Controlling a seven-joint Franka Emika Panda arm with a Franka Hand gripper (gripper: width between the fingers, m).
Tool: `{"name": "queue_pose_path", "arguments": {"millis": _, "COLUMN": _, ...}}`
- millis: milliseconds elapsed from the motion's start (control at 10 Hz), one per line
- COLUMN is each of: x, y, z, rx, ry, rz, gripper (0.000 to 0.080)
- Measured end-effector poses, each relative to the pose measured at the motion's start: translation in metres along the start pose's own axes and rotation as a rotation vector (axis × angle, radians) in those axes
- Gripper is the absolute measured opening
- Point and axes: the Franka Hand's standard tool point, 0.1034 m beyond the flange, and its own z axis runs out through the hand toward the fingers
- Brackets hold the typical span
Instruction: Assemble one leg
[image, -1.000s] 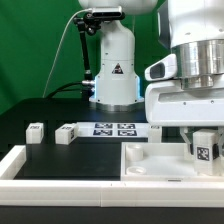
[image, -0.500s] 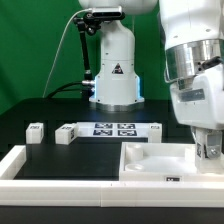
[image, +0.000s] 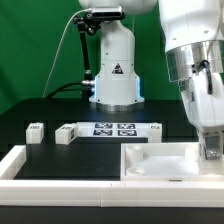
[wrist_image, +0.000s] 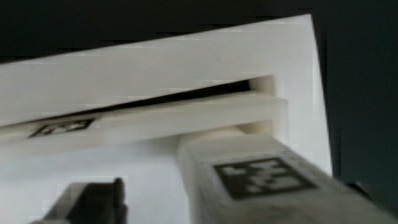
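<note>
My fingers (image: 211, 146) hang low over the white tray (image: 160, 163) at the exterior view's right edge, just above its raised rim, having just released a leg (wrist_image: 262, 176); the wrist view shows that tagged white block close beneath the camera, with one dark fingertip (wrist_image: 93, 203) beside it and the tray's pale wall behind. In the exterior view the released leg is mostly lost against my arm. Two more legs (image: 66, 133) (image: 34, 131) sit apart on the black table (image: 60, 152) toward the exterior view's left, near the marker board (image: 113, 128) in front of the robot base (image: 113, 70).
</note>
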Motion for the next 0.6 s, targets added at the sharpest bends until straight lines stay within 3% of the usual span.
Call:
{"name": "queue_pose_path", "arguments": {"millis": 100, "x": 0.0006, "y": -0.0014, "z": -0.0005, "rx": -0.001, "ry": 0.003, "rz": -0.101, "gripper": 0.0619}}
{"name": "queue_pose_path", "arguments": {"millis": 600, "x": -0.0068, "y": -0.0026, "z": -0.0003, "rx": -0.039, "ry": 0.049, "rz": -1.033, "gripper": 0.0649}}
